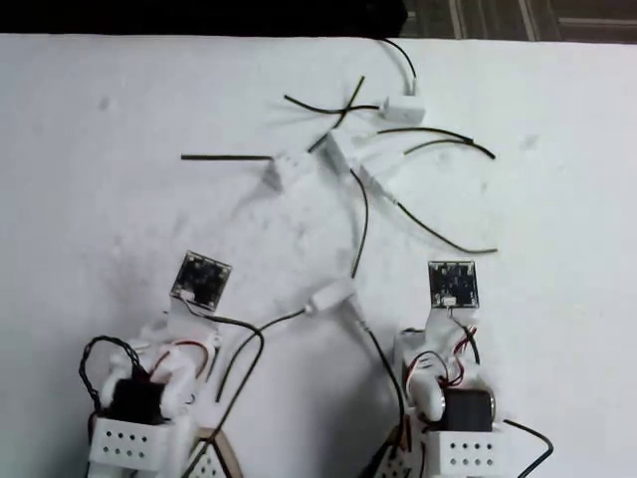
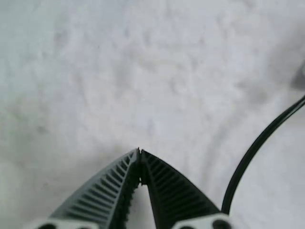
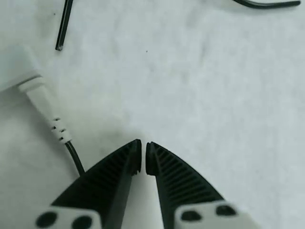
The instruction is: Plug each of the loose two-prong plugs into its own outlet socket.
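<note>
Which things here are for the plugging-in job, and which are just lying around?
For the job:
- the near white plug
- the bunch of white plugs and sockets farther back
- the left gripper and the right gripper, both shut and empty

Just there:
- the white table
- a wooden piece by the arms' bases

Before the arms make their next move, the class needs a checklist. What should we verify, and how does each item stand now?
1. Left gripper empty: ok, shut on nothing.
2. Right gripper empty: ok, shut on nothing.
3. Nearest plug lying free on the table: ok.
4. Black cable apart from the left gripper: ok.
5. Cords untangled: not ok, several cross at the far cluster.
6. Which far white pieces are plugs or sockets: cannot tell.
</note>
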